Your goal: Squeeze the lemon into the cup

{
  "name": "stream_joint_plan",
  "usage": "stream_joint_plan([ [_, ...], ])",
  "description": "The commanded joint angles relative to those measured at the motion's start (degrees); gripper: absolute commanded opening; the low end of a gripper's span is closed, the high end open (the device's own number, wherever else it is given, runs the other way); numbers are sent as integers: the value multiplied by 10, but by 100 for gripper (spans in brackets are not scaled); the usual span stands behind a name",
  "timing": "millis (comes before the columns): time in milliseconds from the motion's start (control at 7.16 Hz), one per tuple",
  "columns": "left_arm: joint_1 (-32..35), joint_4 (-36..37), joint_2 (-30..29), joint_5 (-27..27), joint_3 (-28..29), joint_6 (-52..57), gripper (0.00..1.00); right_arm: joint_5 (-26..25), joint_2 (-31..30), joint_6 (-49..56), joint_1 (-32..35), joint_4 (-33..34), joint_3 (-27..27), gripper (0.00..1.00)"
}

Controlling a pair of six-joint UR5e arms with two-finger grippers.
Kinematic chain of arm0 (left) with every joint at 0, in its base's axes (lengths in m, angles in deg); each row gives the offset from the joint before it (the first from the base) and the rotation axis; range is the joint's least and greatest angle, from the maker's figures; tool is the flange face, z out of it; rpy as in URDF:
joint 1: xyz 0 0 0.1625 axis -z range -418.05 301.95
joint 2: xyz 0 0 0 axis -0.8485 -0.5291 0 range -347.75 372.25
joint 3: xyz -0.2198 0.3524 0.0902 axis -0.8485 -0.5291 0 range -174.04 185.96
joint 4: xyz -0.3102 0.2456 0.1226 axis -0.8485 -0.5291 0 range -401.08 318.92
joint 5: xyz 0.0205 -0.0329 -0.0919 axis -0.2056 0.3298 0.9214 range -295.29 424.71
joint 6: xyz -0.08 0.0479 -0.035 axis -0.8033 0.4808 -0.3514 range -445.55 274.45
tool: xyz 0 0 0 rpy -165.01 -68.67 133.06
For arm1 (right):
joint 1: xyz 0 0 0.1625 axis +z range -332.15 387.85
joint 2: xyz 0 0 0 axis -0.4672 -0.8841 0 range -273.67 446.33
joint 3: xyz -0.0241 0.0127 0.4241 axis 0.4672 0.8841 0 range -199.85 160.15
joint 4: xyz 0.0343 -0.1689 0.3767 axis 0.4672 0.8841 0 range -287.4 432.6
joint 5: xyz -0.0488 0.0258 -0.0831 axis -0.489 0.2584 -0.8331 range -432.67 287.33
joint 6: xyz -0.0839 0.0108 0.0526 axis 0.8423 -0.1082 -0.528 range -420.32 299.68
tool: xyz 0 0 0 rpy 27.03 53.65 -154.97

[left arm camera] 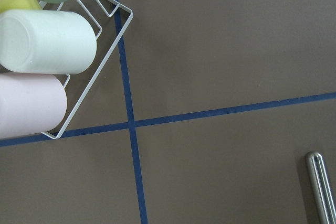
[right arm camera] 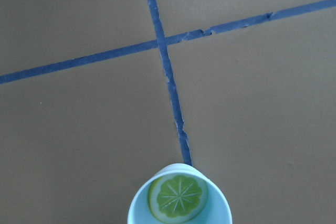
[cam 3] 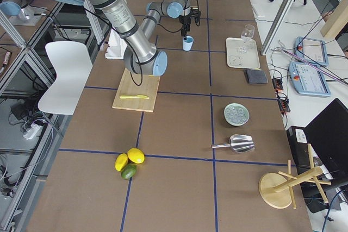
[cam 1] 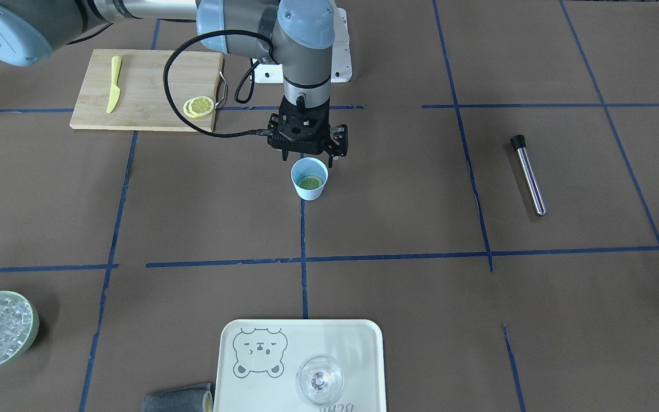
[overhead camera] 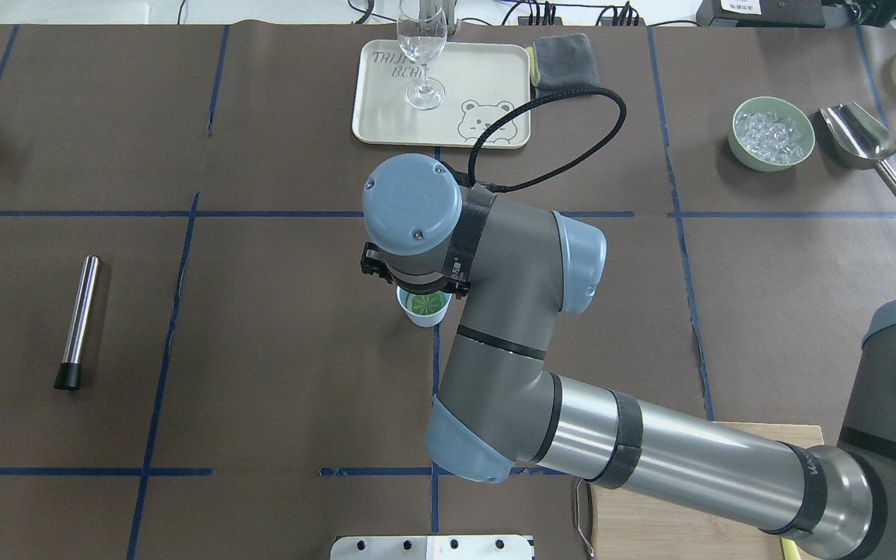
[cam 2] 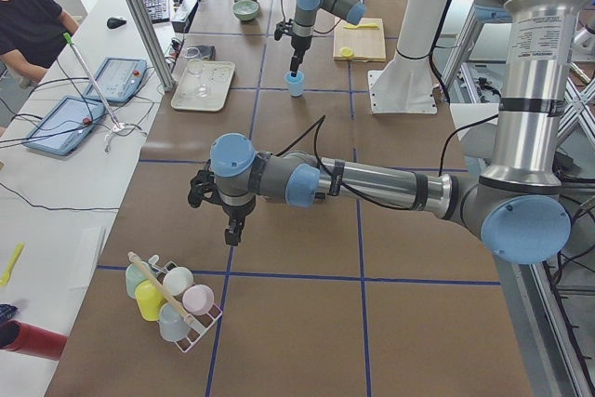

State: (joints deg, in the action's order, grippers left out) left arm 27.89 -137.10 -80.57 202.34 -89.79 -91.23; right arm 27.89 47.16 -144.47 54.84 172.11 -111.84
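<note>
Right gripper: jaws look spread and empty, hanging just above the cup.
Lemon: the slice lies flat inside the cup, face up, almost straight below that gripper.
Left gripper: well apart, beside the mug rack; I cannot tell its grip.
Nearer arm: the right one.
</note>
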Motion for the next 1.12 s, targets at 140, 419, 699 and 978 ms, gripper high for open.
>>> stream_joint_plan([
  [140, -89, 10, -24, -2, -26, -111, 100, 50, -85, 126, 74, 99, -143, 100],
  [419, -122, 97, -33, -3, -85, -145, 100, 83, -155, 227, 132, 74, -174, 100],
  [699, -124, 213, -54, -4, -133, -145, 100, 145, -235, 312, 206, -1, -174, 100],
  [978, -172, 259, -81, -1, -119, -144, 100, 264, -362, 439, 325, -106, -174, 100],
])
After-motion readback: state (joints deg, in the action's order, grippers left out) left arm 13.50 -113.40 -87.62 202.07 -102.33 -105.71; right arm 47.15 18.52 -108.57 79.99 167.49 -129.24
